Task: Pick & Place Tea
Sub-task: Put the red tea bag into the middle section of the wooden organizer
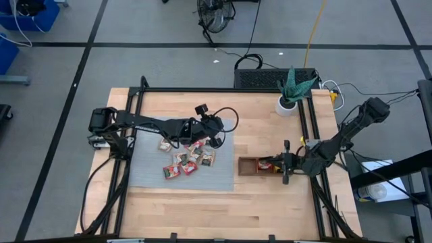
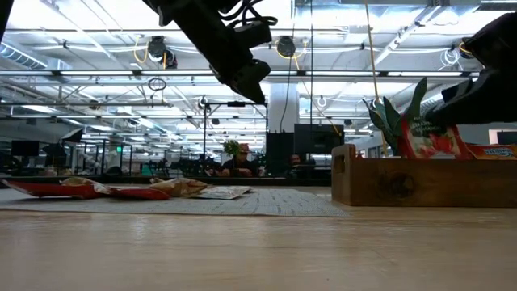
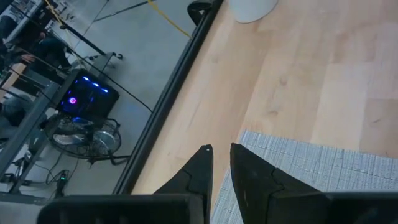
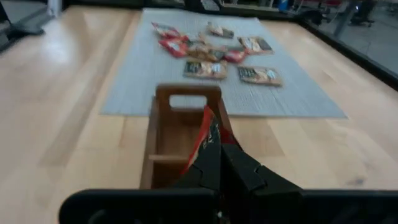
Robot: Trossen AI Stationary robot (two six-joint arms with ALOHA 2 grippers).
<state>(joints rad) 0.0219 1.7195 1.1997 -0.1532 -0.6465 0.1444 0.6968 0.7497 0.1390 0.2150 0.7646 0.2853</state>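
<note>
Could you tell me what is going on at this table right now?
The right gripper is shut on a red tea sachet and holds it over the wooden tray. The left gripper hangs above the far edge of the grey mat, its fingers nearly together, with nothing between them. Most of the other sachets lie in a loose cluster on the mat.

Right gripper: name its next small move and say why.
Probably lower a little and open. The right gripper is shut on a red sachet just above the wooden tray, so releasing should drop it in. The left gripper waits above the grey mat.
</note>
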